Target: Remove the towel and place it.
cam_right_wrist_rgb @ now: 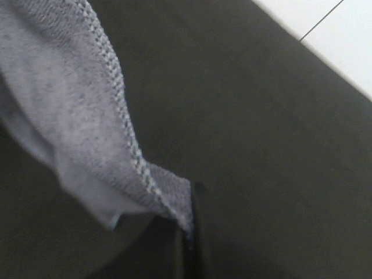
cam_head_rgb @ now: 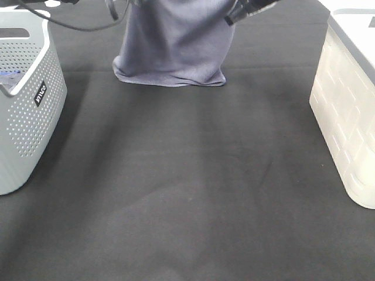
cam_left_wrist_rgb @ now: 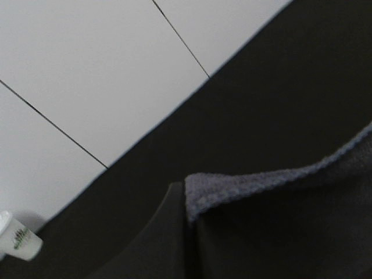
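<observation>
The grey-blue towel (cam_head_rgb: 173,47) hangs at the far middle of the black table. Its lower edge rests bunched on the cloth and its top runs out of the exterior view. My right gripper (cam_head_rgb: 234,16) holds its upper right corner. My left gripper is cut off by the top edge of that view. In the left wrist view my left gripper (cam_left_wrist_rgb: 186,195) is shut on a hemmed corner of the towel (cam_left_wrist_rgb: 279,180). In the right wrist view my right gripper (cam_right_wrist_rgb: 190,216) is shut on another corner of the towel (cam_right_wrist_rgb: 70,104).
A grey perforated basket (cam_head_rgb: 29,99) stands at the left edge. A white ribbed bin (cam_head_rgb: 345,117) stands at the right edge. Beyond the table's far edge lie white floor tiles (cam_left_wrist_rgb: 87,70) and a small white cup (cam_left_wrist_rgb: 17,241).
</observation>
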Controlling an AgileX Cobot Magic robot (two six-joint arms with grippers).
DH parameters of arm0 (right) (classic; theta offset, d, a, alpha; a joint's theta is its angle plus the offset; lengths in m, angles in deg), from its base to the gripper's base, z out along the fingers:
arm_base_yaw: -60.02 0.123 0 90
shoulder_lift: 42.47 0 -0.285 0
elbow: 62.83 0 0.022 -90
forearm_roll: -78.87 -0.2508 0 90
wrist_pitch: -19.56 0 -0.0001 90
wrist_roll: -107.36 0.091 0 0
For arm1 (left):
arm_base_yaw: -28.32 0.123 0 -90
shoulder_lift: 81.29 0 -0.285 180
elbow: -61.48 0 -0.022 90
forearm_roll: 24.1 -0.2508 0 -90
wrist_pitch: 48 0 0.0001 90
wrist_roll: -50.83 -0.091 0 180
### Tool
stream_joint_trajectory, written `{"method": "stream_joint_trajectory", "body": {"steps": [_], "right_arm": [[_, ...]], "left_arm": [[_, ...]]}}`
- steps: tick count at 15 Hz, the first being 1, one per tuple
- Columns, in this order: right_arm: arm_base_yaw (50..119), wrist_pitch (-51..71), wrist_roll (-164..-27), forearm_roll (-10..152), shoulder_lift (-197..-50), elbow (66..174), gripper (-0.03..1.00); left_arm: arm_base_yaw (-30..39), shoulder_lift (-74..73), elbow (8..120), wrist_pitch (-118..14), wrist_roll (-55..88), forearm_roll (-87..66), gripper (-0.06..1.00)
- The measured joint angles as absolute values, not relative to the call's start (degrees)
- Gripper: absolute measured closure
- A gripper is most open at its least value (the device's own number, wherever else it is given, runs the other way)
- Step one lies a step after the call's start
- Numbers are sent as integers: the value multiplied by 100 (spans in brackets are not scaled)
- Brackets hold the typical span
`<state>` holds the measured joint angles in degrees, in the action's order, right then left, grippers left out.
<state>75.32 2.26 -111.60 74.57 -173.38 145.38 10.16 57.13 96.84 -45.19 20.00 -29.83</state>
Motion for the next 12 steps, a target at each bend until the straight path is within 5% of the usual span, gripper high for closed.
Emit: {"method": "stream_joint_trajectory", "body": {"steps": [6,12], "right_arm": [[7532,-1745,-11160,7543,-17338,14589,96],[7348,770,-10880,8202,-17247,14675,96]], "left_arm": [[884,5467,9684,-7011,2372,-2817,94],[884,5444,9684,-3975,2498,-2806,94]]}}
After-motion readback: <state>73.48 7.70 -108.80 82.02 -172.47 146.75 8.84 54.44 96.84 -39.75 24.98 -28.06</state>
